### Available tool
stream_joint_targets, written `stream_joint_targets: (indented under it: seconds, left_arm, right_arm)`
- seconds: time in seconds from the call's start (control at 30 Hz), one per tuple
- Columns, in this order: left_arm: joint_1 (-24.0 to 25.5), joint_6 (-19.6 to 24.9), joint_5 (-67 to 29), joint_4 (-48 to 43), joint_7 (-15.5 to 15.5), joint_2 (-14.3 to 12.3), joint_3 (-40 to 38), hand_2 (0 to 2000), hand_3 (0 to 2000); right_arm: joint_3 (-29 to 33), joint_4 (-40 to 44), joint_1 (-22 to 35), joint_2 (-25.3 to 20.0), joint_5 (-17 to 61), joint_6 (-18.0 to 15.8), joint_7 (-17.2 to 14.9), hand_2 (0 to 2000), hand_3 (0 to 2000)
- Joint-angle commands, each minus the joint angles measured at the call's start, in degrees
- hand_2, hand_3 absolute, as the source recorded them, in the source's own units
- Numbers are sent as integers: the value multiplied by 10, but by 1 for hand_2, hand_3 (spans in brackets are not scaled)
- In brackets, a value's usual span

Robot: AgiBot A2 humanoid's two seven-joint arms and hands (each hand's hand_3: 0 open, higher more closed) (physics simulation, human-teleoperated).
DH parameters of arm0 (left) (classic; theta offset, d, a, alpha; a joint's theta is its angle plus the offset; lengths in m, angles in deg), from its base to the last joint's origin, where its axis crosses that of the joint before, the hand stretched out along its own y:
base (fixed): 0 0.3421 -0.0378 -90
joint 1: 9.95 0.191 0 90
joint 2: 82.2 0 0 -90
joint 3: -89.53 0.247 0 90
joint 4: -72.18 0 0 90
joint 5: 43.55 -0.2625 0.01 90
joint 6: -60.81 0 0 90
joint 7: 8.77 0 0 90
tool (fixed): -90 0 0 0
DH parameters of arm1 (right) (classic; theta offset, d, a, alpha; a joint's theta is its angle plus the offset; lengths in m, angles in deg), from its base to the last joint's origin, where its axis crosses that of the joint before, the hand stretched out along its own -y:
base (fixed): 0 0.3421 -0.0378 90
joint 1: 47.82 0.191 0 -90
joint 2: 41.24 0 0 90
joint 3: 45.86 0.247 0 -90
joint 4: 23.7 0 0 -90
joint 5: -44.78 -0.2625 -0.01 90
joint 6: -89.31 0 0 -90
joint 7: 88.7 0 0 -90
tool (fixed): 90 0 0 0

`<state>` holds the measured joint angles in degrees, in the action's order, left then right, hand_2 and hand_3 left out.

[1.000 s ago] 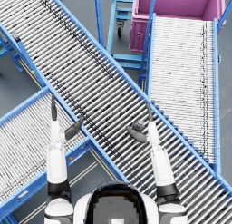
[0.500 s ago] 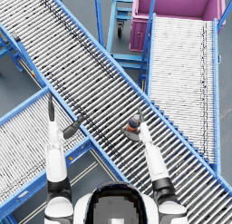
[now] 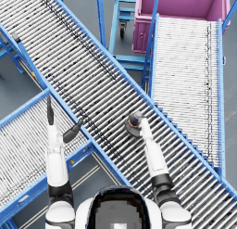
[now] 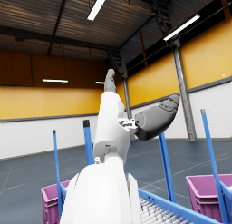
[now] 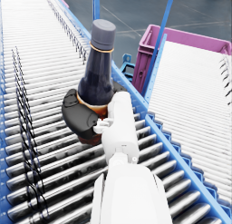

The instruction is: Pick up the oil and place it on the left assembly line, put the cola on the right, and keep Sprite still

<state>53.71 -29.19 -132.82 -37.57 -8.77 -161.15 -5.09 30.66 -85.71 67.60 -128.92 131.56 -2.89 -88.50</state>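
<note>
Right hand (image 5: 80, 115) grips the upright dark plastic bottle with a grey cap (image 5: 97, 75), well apart from the magenta plastic crate (image 3: 142, 35); left hand (image 3: 59, 130) is spread wide, holding nothing.

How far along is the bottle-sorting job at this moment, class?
Done: nothing yet; no bottle shows on the left conveyor or the right conveyor. In hand: the right hand grips an upright dark bottle with a grey cap over the middle conveyor; the left hand is raised and holds nothing. Left: carrying that bottle to its line, and every other placement.
</note>
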Motion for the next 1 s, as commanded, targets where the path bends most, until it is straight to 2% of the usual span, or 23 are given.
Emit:
stream_joint_targets:
  seconds: [0.03,0.1,0.2,0.27,0.3,0.4,0.53,0.57,0.6,0.67,0.73,0.77,0.9,1.0]
  left_arm:
    - [0,0,0,-2,0,0,1,0,0]
    - [-4,0,0,-13,0,0,3,0,0]
    - [-13,0,0,-15,0,0,0,0,0]
    - [-4,0,0,-14,0,-1,1,0,0]
    - [-17,0,0,-19,0,0,4,0,0]
    - [-9,0,0,-18,0,-2,6,0,0]
    - [-22,0,0,-24,0,-1,12,0,0]
    - [-13,0,0,-22,0,-2,10,0,0]
    - [-14,0,0,-22,0,-3,11,0,0]
    - [-25,0,0,-26,0,-2,9,0,0]
    - [-21,0,0,-28,0,-3,3,0,0]
    - [-15,0,0,-25,0,-3,8,0,0]
    - [-14,0,0,-29,0,-4,5,0,0]
    - [-24,0,0,-32,0,-4,11,0,0]
  right_arm:
    - [95,-129,66,-8,0,-36,-2,2000,2000]
    - [114,-145,94,-8,-1,-60,-3,2000,2000]
    - [147,-149,127,-4,-1,-61,-1,2000,2000]
    - [191,-140,151,3,-1,-62,-1,2000,2000]
    - [213,-134,161,8,-1,-62,-1,2000,2000]
    - [261,-80,192,22,-1,-57,-1,2000,2000]
    - [318,75,254,49,-1,-50,-1,2000,2000]
    - [328,117,278,56,-1,-47,-1,639,1673]
    - [337,151,298,64,-1,-27,-1,0,1347]
    - [360,251,362,94,-1,-3,-2,0,693]
    - [370,271,400,111,-1,9,-2,0,40]
    - [374,261,403,113,-1,13,-2,0,0]
    - [380,95,345,94,-2,20,-2,0,0]
    - [346,-56,283,76,-2,21,-2,0,0]
